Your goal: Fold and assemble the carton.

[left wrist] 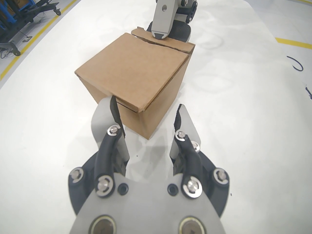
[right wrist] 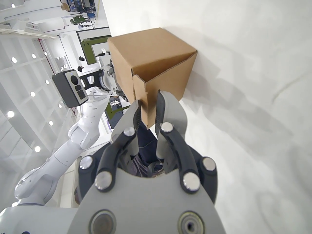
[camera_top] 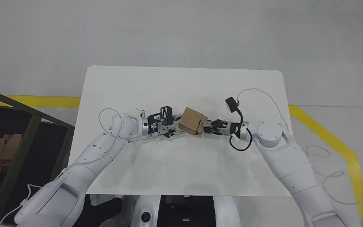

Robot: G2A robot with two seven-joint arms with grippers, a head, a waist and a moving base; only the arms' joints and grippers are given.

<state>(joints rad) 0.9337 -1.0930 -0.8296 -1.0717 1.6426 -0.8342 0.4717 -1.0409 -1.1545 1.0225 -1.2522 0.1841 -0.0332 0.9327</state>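
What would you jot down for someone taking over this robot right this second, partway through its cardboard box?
The carton stands in the middle of the table, between both arms.
The right pincer is shut on a flap at the carton's open end.
The left pincer is open at the opposite corner, gripping nothing; whether it touches is unclear.
Done: the carton is already shaped into a box.
Left: the open end is not yet closed; its flaps probably need folding in and tucking.
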